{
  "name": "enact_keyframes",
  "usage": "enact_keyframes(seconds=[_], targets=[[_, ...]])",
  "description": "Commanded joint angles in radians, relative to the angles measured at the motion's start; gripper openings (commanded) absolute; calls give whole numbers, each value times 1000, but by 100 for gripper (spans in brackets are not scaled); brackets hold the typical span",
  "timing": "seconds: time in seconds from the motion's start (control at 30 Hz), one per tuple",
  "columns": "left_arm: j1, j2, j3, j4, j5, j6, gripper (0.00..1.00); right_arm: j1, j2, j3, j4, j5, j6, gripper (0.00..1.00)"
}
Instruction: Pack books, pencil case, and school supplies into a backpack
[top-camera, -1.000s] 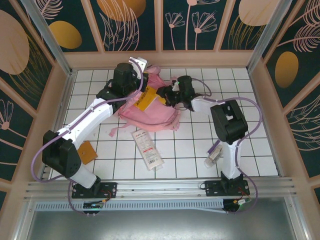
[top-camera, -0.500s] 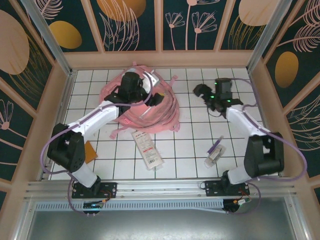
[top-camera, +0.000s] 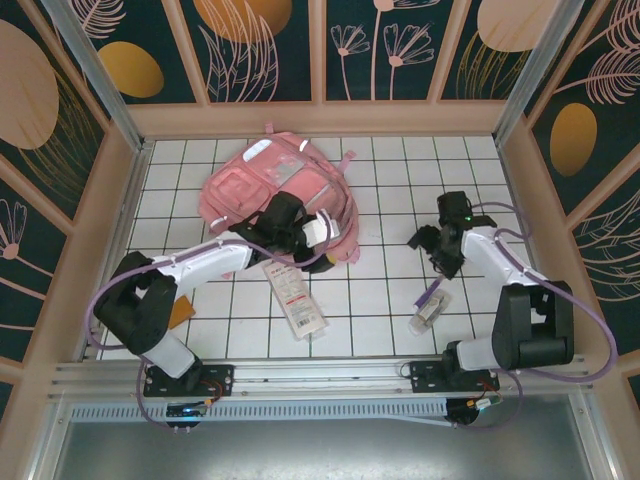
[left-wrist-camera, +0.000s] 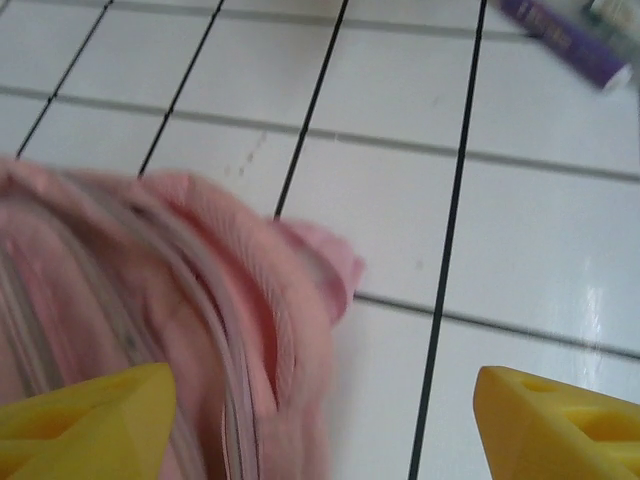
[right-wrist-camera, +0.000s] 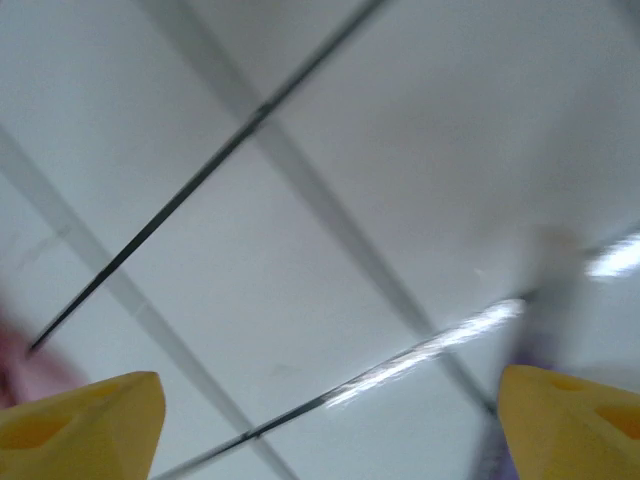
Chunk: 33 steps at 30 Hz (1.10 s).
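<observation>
Left gripper (top-camera: 325, 232): jaws spread wide with nothing between them, poised over the near-right edge of the backpack (top-camera: 265, 185).
Left fingertips (left-wrist-camera: 90, 420): yellow; in the wrist view pink fabric lies under one of them and bare tile under the other.
Right gripper (top-camera: 425, 242): jaws likewise wide apart and holding nothing, well to the right of the backpack, low over the table (top-camera: 380, 300).
Right fingertips (right-wrist-camera: 80, 420): yellow, over blurred white tile and dark grout lines.
Backpack: pink, lying flat on the far-left part of the tiled table, clear pockets and silver strips facing up, straps trailing at its edges.
Pencil case (top-camera: 295, 298): long white pouch with red print, flat on the tiles just on the near side of the backpack.
Purple pen (top-camera: 432, 292): on the tiles well right of the backpack, just nearer than the right gripper.
Translucent tube (top-camera: 425, 315): just beside the pen; whether they touch is unclear.
Flat orange piece (top-camera: 178, 305): near-left of the backpack, partly behind the left arm.
</observation>
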<state>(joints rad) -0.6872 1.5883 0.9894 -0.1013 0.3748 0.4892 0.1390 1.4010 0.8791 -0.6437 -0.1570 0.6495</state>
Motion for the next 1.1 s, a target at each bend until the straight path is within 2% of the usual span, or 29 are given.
enact_keyframes(seconds=[0.0, 0.1, 0.17, 0.23, 0.27, 0.33, 0.43, 0.5, 0.57, 0.67, 0.7, 0.77, 0.93, 1.03, 1.07], targets=[[57, -96, -11, -80, -117, -38, 75, 122, 101, 105, 150, -235, -224, 80], [187, -156, -11, -137, -219, -240, 74, 253, 187, 199, 210, -125, -307, 77], [253, -174, -6, -147, -409, -404, 77, 312, 250, 245, 273, -122, -311, 76], [299, -165, 0, -171, -565, -629, 88, 356, 301, 280, 338, -180, -294, 73], [329, -157, 1, -187, -575, -743, 91, 375, 322, 289, 376, -208, -286, 72], [384, -129, -11, -193, -509, -907, 98, 402, 354, 303, 427, -218, -280, 71], [441, -62, -56, -189, -426, -1068, 99, 435, 413, 340, 423, -177, -284, 68], [468, -15, -62, -176, -411, -1131, 99, 437, 445, 348, 416, -143, -278, 63], [485, 39, -64, -150, -453, -1181, 99, 435, 463, 339, 430, -94, -258, 57], [491, 118, -54, -80, -429, -1169, 99, 417, 499, 356, 456, -70, -244, 49], [491, 158, -48, -56, -400, -1156, 94, 415, 512, 368, 470, -58, -242, 46], [491, 196, -43, -31, -350, -1137, 71, 376, 535, 383, 509, -43, -233, 42], [474, 193, -65, 6, -244, -1140, 22, 262, 611, 395, 692, -88, -190, 37], [443, 141, -80, -8, -248, -1167, 3, 220, 660, 426, 774, -129, -224, 38], [433, 132, -79, -19, -240, -1184, 3, 210, 667, 438, 785, -157, -230, 40]])
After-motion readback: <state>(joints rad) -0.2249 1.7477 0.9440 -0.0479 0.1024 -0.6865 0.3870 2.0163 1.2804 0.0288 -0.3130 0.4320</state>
